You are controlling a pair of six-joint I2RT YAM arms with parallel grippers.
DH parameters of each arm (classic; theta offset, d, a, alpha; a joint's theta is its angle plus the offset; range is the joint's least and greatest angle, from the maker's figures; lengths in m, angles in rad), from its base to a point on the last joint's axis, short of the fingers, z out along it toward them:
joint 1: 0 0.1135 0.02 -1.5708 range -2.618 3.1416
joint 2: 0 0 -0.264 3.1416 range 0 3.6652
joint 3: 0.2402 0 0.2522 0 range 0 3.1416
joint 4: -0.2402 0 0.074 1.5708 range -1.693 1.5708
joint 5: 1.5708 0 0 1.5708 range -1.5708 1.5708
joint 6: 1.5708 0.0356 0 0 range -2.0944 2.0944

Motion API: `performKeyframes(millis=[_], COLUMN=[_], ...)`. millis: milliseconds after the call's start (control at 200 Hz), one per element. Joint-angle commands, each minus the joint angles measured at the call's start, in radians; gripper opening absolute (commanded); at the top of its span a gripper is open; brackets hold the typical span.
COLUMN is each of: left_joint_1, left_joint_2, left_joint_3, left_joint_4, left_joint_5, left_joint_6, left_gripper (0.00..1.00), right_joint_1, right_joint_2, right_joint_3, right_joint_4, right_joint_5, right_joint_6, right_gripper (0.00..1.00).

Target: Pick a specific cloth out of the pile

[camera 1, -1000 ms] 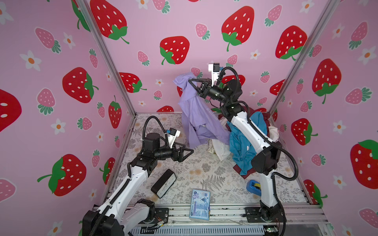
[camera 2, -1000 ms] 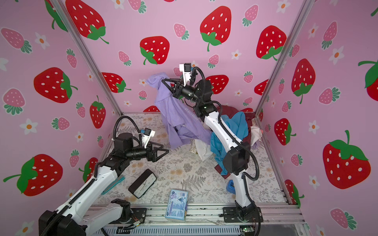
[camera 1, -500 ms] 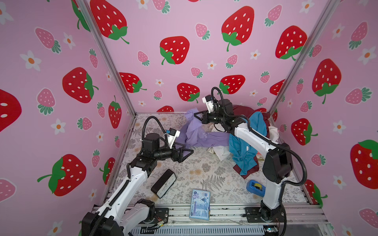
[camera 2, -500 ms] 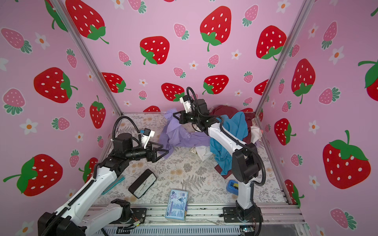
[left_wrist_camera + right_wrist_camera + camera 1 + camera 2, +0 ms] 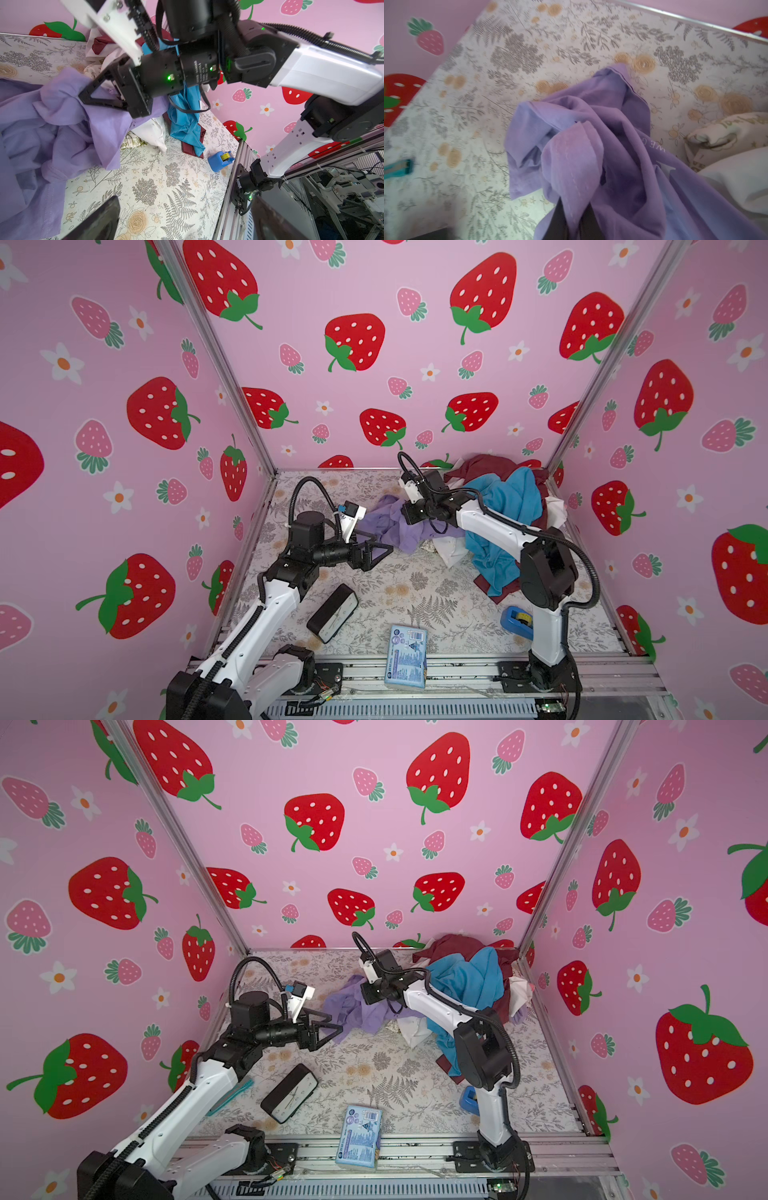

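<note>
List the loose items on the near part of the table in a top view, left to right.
black rectangular device with a white face → pale blue packet → blue tape dispenser

We stretch our left arm forward, low and level. Our left gripper (image 5: 336, 1024) has its two fingers spread apart and holds nothing. Our right arm bends at the elbow and reaches toward the middle, wrist tipped down. Our right gripper (image 5: 83, 97) pinches the cloth (image 5: 62, 124) tight.
</note>
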State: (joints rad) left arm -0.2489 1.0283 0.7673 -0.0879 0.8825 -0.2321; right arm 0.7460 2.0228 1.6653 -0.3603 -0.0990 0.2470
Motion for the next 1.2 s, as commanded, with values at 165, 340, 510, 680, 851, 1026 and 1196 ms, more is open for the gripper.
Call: performKeyframes(millis=[165,340,510,680,851,1026,1196], left_joint_1=[-0.006,-0.006,-0.006,-0.006,-0.006,-0.006,-0.006], left_joint_2=[-0.004,0.001,0.006,0.006,0.006,0.011,0.018], left_joint_3=[-0.003,-0.003,-0.002,-0.001,-0.002,0.0,0.001], left_joint_4=[0.006,0.006,0.007,0.003,0.005,0.005,0.004], left_joint_5=[0.015,0.015,0.016,0.017,0.016,0.016,0.016], left_joint_6=[0.011,0.011,0.011,0.01,0.01,0.01,0.008], left_gripper=[0.99,0.99,0.99,0.99,0.99,0.99,0.99], right_joint_1=[0.0,0.007,0.015,0.007,-0.024,-0.04,-0.056], right_joint_2=[0.069,0.067,0.071,0.097,0.121,0.146,0.171], right_joint_3=[0.022,0.017,0.016,0.018,0.008,-0.007,-0.018], right_joint_4=[-0.1,-0.1,-0.11,-0.135,-0.127,-0.096,-0.072], right_joint_5=[0.228,0.272,0.332,0.383,0.34,0.289,0.243], right_joint_6=[-0.075,-0.093,-0.116,-0.14,-0.138,-0.141,-0.131], right_gripper=[0.69,0.98,1.0,1.0,1.0,1.0,0.97])
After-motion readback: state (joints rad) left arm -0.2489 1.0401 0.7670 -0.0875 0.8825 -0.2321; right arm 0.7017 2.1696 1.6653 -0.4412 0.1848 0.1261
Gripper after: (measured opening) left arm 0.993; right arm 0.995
